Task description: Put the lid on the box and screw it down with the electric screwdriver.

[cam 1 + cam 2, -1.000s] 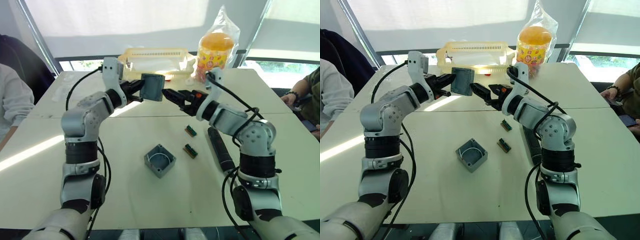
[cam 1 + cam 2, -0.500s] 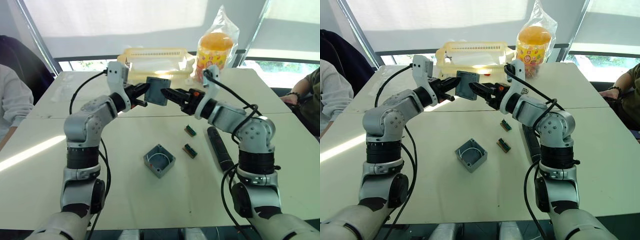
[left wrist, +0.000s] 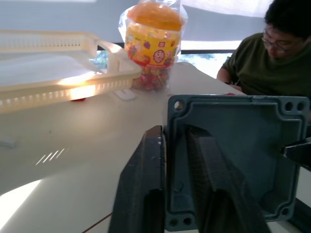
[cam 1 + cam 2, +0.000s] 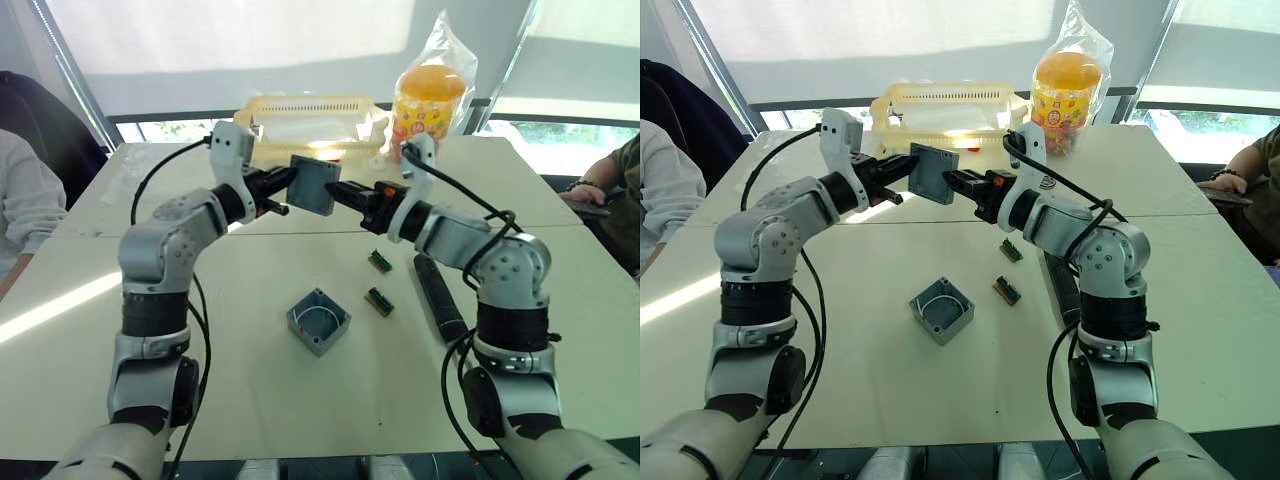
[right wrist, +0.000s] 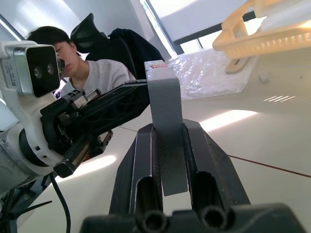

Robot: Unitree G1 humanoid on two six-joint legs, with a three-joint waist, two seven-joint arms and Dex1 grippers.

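1. Above the surface (image 4: 300,400), the left end effector (image 4: 283,186) and right end effector (image 4: 336,190) both pinch the lid (image 4: 314,184), a flat grey square plate held on edge.
2. Below, the box (image 4: 319,321) sits hollow-up.
3. The black cylindrical electric screwdriver (image 4: 438,296) lies beside the right arm.

The lid (image 4: 313,185) and the box (image 4: 319,321) are plain grey; the electric screwdriver (image 4: 439,298) is black. The slotted basket (image 4: 312,121) is pale yellow, and the bagged jar (image 4: 428,100) is orange-topped with multicoloured print.
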